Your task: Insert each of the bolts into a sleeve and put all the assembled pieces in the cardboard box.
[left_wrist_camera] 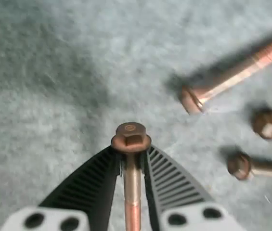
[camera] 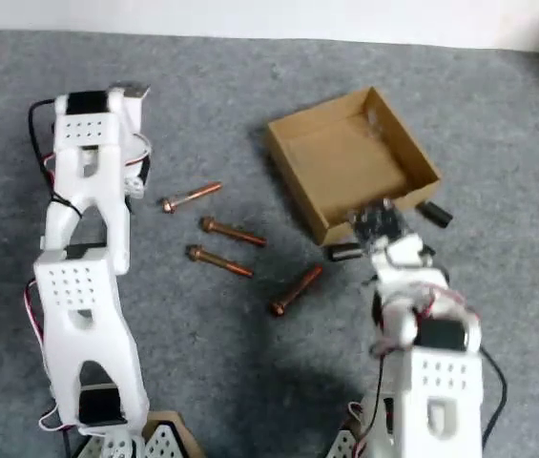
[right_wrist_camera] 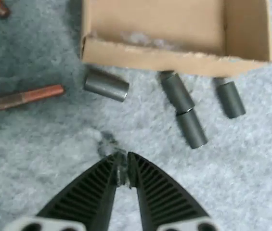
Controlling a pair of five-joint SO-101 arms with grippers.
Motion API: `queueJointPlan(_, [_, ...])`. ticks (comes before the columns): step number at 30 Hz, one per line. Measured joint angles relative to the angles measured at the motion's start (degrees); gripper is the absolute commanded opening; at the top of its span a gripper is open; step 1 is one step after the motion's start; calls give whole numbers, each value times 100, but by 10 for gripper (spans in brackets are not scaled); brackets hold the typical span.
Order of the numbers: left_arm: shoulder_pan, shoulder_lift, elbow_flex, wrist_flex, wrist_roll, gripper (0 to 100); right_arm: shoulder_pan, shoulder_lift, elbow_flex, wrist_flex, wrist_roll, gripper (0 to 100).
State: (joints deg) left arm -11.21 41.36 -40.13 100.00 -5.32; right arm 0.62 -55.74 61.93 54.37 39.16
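left gripper [left_wrist_camera: 132, 159] pinching copper hex-head bolt [left_wrist_camera: 131, 137] by its shank, head just past the jaws, right gripper [right_wrist_camera: 122, 162] pressed together over grey desk [right_wrist_camera: 39, 144], dark grey cylindrical sleeves [right_wrist_camera: 106, 84] ahead, beside brown cardboard box [right_wrist_camera: 174, 57]

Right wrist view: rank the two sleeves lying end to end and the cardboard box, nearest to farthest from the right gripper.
From the right gripper:
1. Nearer sleeve, the pair's end toward the gripper.
2. Farther sleeve, in line behind it, up by the box's wall.
3. Cardboard box, beyond both sleeves.
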Motion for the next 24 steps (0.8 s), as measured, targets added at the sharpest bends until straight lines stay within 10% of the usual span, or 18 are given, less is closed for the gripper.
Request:
queueJointPlan(12, [-44,-1512,1626,-193,123,5,9,3508,-2312,-35,1187,98])
queueJointPlan(24, [-35,-4105,5275,-2207,132,5,334,5178,-3701,-44,2927,98])
